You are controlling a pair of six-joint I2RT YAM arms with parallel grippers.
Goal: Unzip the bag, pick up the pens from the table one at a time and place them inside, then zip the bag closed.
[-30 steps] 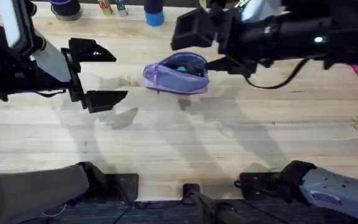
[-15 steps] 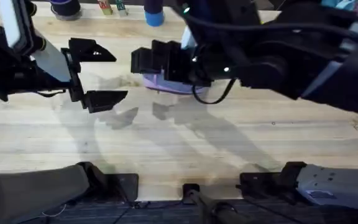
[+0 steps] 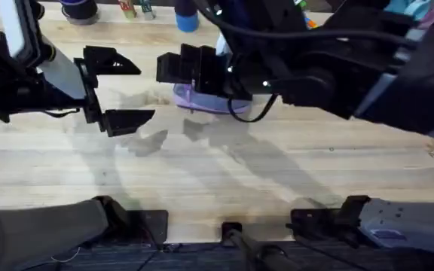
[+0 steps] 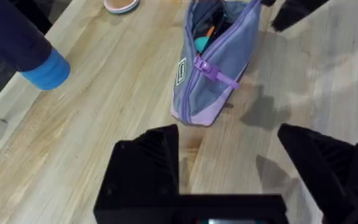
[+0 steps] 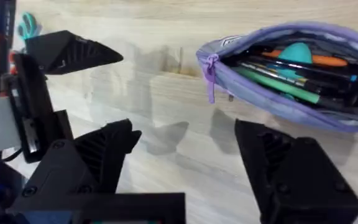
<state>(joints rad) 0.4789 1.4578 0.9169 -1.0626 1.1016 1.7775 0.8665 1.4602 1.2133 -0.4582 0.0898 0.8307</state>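
Both grippers' jaws are standing spread, holding nothing. Largest, the table point(image 3: 224, 173) is carrying the bag point(image 5: 291, 68), lying unzipped near the far middle. The right gripper point(image 3: 183, 68) is hovering over the bag, the left gripper point(image 3: 119, 86) waiting well to its left. Pens point(image 5: 278, 84) are lying inside the bag.

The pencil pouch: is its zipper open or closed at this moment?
Open. In the right wrist view the pencil pouch gapes along its zipper, with the green pen and other items visible inside.
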